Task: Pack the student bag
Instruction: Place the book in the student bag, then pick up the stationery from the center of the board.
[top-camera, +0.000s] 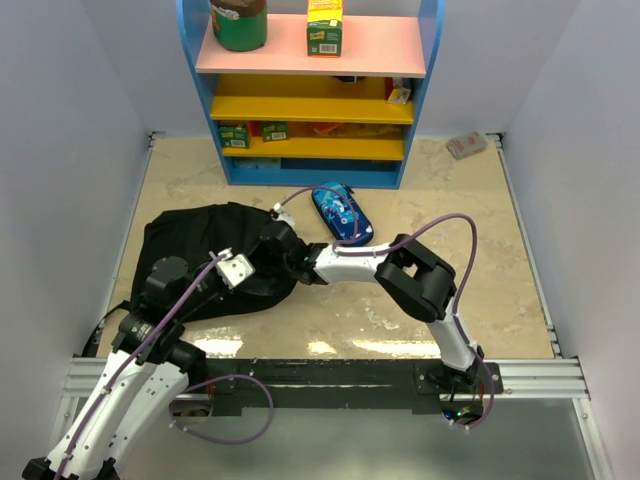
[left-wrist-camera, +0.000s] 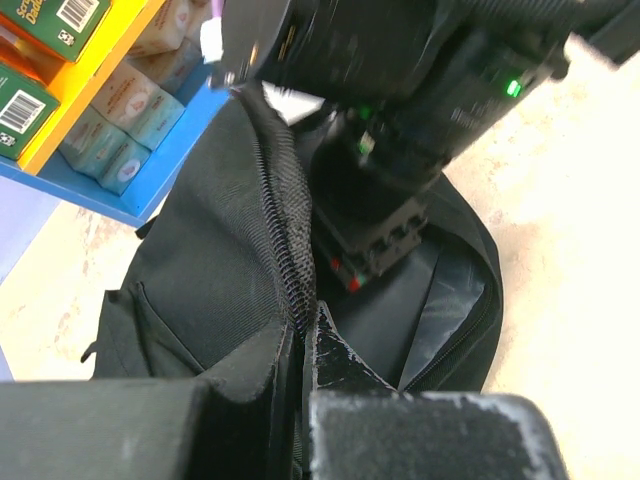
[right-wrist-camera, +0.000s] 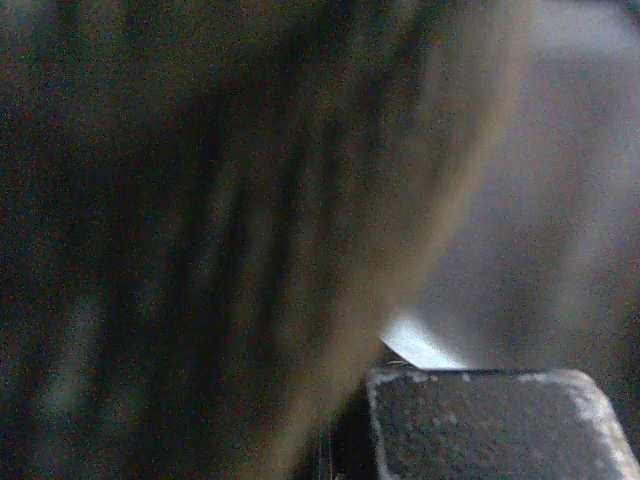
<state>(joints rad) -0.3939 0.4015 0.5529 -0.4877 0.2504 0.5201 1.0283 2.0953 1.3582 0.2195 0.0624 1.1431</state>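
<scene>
The student bag (top-camera: 190, 250) is a black backpack lying on the left of the table. My left gripper (top-camera: 235, 268) is shut on its zippered rim (left-wrist-camera: 285, 250) and holds the mouth open. In the left wrist view the two fingers (left-wrist-camera: 340, 365) pinch the fabric edge. My right gripper (top-camera: 275, 243) reaches from the right into the bag's mouth, and its wrist (left-wrist-camera: 400, 130) shows inside the opening. The right wrist view is dark and blurred. It shows one finger (right-wrist-camera: 490, 420), a white sliver (right-wrist-camera: 425, 345) and a brownish blurred surface (right-wrist-camera: 300, 250). Its jaws cannot be read.
A blue patterned pencil case (top-camera: 342, 213) lies just behind my right forearm. A blue shelf unit (top-camera: 315, 90) stands at the back with a green can (top-camera: 240, 22), a yellow-green box (top-camera: 325, 25) and small boxes (left-wrist-camera: 120, 110). A small packet (top-camera: 466, 145) lies far right.
</scene>
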